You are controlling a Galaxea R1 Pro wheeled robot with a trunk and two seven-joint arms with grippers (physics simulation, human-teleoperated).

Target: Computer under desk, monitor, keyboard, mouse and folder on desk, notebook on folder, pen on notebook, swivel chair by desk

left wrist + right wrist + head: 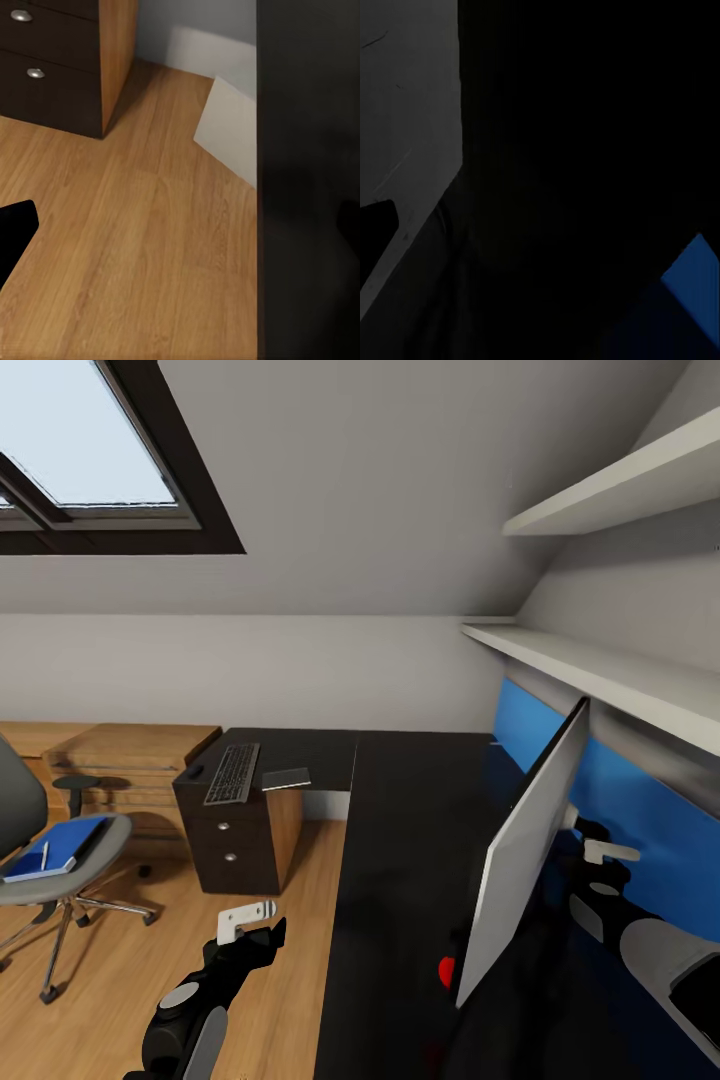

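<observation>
Wide silver-backed black monitor (525,850) tilted on glossy black desk (400,840); right gripper (600,852) behind it, grip indiscernible; left gripper (248,920) idle, state unclear.

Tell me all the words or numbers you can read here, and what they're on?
None can be read.
Keyboard: the keys are too small and blurred to make out.
Monitor: shows its plain silver back, no logo visible.
Folder: plain blue, no label.

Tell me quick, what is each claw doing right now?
Left claw: holds nothing; open or shut cannot be told.
Right claw: behind the monitor; cannot be told.
</observation>
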